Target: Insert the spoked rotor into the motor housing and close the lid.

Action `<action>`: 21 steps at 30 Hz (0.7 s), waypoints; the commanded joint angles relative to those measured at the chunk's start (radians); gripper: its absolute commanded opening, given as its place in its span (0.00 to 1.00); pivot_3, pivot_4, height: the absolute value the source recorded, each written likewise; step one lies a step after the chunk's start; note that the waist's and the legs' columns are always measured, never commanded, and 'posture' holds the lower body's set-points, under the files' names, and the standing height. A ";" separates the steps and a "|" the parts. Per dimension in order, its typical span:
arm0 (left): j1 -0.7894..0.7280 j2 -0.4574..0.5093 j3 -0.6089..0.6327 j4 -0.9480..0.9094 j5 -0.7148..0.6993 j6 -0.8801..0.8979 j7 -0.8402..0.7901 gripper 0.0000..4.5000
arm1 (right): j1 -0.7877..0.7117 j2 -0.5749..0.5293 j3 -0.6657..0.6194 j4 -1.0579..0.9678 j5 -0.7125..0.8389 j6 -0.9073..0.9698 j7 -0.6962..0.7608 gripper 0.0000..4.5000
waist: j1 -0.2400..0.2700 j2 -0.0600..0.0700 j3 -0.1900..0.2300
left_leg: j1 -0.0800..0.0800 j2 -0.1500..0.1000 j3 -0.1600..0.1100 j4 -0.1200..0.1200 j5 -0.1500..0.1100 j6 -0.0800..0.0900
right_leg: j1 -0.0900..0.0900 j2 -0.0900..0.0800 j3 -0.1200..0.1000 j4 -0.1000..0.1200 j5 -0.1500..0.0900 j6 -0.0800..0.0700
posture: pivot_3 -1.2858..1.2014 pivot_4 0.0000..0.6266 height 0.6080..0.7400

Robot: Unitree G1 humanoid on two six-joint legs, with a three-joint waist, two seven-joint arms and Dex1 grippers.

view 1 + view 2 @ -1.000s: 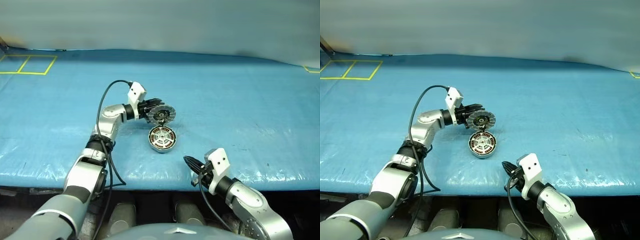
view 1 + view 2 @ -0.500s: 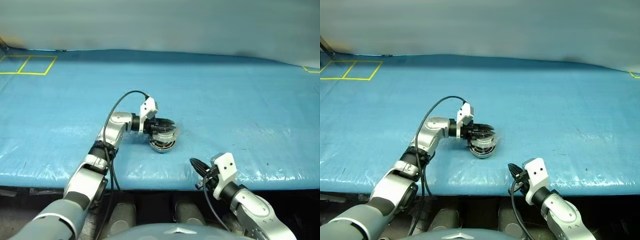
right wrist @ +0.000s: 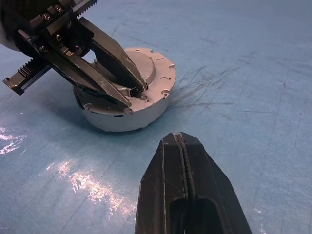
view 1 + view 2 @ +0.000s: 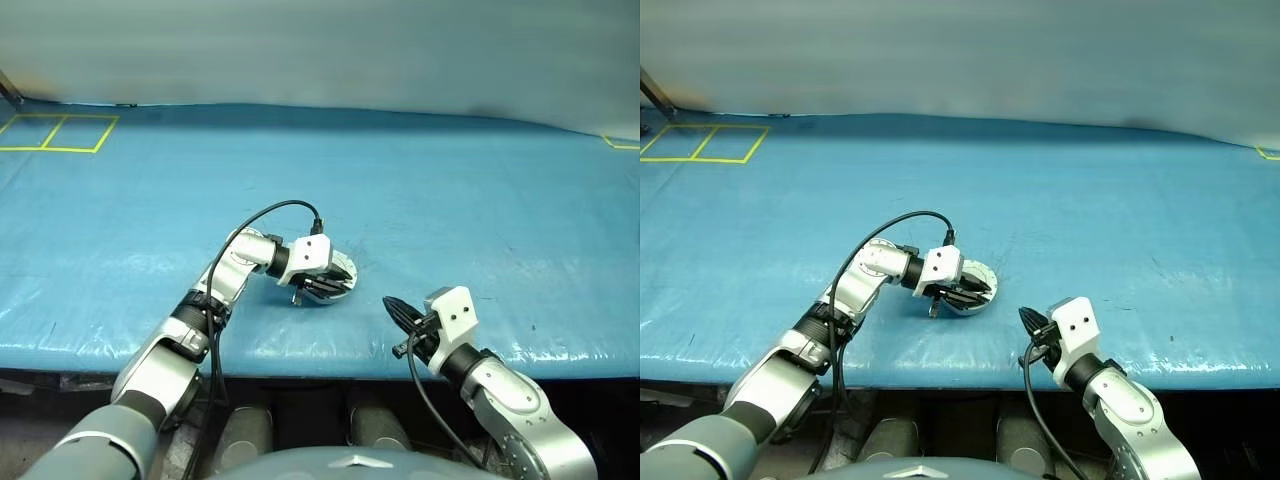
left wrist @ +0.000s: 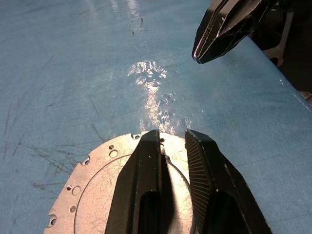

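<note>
The lid (image 3: 146, 73), upright behind the motor housing (image 3: 122, 114) a second ago, has been folded down onto it by the left gripper (image 3: 129, 95), fingers (image 5: 146, 161) resting on its top; the right gripper (image 4: 392, 306) is clenched empty nearby.

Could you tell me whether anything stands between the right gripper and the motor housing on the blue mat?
Nothing visible does. Bare blue mat lies between the shut right gripper and the motor housing. The lid lies closed on it, and the left gripper rests on the lid's top from the housing's other side.
</note>
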 commanded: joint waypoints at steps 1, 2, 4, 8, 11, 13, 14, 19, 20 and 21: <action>0.040 0.001 0.051 -0.075 -0.083 0.100 -0.003 0.19 | -0.018 -0.006 0.003 -0.018 0.007 -0.010 0.012 0.00 | -0.002 0.000 0.000 | -0.001 0.000 0.000 0.000 0.000 0.000 | -0.001 0.000 0.000 0.000 0.001 0.001 | 0.52 0.24 1.00; 0.051 0.009 0.067 -0.123 -0.108 0.119 -0.004 0.19 | -0.027 -0.006 0.001 -0.019 0.014 -0.011 0.018 0.00 | -0.001 0.000 0.000 | -0.002 0.000 -0.001 0.000 0.000 0.000 | -0.002 0.000 0.000 0.000 0.002 0.004 | 0.52 0.24 1.00; 0.078 0.025 0.100 -0.223 -0.169 0.172 -0.010 0.19 | -0.047 -0.003 -0.002 -0.023 0.028 -0.011 0.026 0.00 | -0.002 0.000 0.001 | -0.004 0.000 -0.001 0.000 0.000 0.000 | -0.004 0.000 -0.001 0.000 0.002 0.004 | 0.52 0.24 1.00; 0.166 0.082 0.168 -0.436 -0.269 0.276 0.020 0.19 | -0.106 -0.021 0.011 -0.012 0.012 -0.006 0.041 0.00 | -0.001 0.001 0.001 | -0.005 0.000 -0.001 -0.001 0.000 0.000 | -0.005 0.000 -0.001 0.000 0.002 0.002 | 0.52 0.24 1.00; 0.244 0.134 0.219 -0.545 -0.321 0.349 0.051 0.19 | -0.154 -0.046 0.042 0.015 -0.025 -0.008 0.054 0.00 | -0.002 0.001 0.001 | -0.004 0.000 -0.001 -0.002 0.000 0.000 | -0.005 0.000 0.000 0.000 0.002 0.002 | 0.52 0.24 1.00; 0.297 0.163 0.260 -0.575 -0.323 0.373 0.108 0.19 | -0.184 -0.049 0.062 0.041 -0.030 -0.012 0.066 0.14 | -0.001 0.001 0.002 | -0.004 0.000 -0.001 -0.002 0.000 0.000 | -0.005 0.000 -0.001 0.000 0.002 0.001 | 0.52 0.24 1.00; 0.330 0.178 0.279 -0.589 -0.322 0.381 0.134 0.19 | -0.204 -0.040 0.065 0.058 -0.023 -0.015 0.069 0.20 | -0.001 0.000 0.002 | -0.004 0.001 -0.001 -0.002 0.000 0.000 | -0.005 0.000 -0.001 0.000 0.002 0.001 | 0.52 0.24 1.00; 0.481 0.233 0.311 -0.691 -0.324 0.414 0.204 0.19 | -0.288 -0.024 0.091 0.115 -0.018 -0.028 0.100 0.57 | -0.001 0.001 0.002 | -0.004 0.001 0.000 -0.002 0.000 0.000 | -0.005 0.000 -0.001 0.000 0.002 0.001 | 0.52 0.24 1.00; 0.512 0.237 0.322 -0.709 -0.328 0.421 0.221 0.19 | -0.307 -0.025 0.099 0.128 -0.021 -0.032 0.111 0.64 | 0.000 0.001 0.002 | -0.004 0.001 0.000 -0.002 0.000 0.000 | -0.005 -0.001 0.000 0.000 0.002 0.001 | 0.52 0.24 1.00; 0.536 0.239 0.330 -0.721 -0.331 0.421 0.235 0.19 | -0.325 -0.025 0.104 0.142 -0.026 -0.037 0.117 0.72 | -0.001 0.001 0.002 | -0.004 0.001 0.000 -0.002 0.000 0.000 | -0.005 -0.001 0.000 0.000 0.003 -0.001 | 0.52 0.24 1.00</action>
